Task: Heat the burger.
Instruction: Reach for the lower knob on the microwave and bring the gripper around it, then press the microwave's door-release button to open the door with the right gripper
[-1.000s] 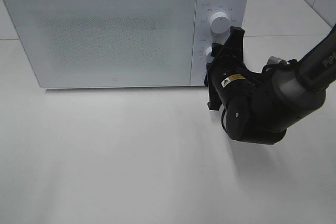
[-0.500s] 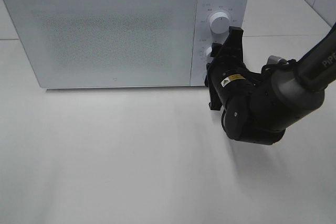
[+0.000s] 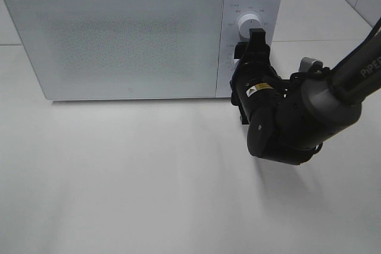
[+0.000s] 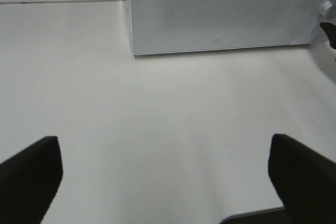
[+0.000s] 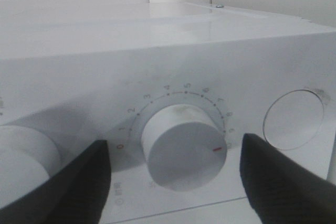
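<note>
Idling, left gripper (image 4: 163,145): fingers spread wide, nothing between them; hangs high over the bare table (image 4: 157,103), well apart from the oven, probably parked clear so the other arm can work
Microwave (image 3: 119,34): white, door shut flush; frosted front hides the inside
Burger: not in view from any camera; judged to sit behind the shut door, but that cannot be confirmed
Upper dial (image 3: 249,23): free, untouched; the printing round it is too small to read
Lower dial (image 5: 181,148): framed in the right wrist view; scale runs from a red 0 through 1, 2, 3 and up to about 9; a red index line on the knob sits near the high end
Right gripper (image 5: 173,142): fingers parted, one on each side of the lower dial and not touching it – holds nothing; held square to the panel, apparently so the fingers can take the knob squarely
Step, as judged: setting the timer – the heating stage
Writing: partial "PiPER" on the right forearm (image 3: 366,66); yellow warning sticker (image 3: 260,87) on the wrist, text unreadable
</note>
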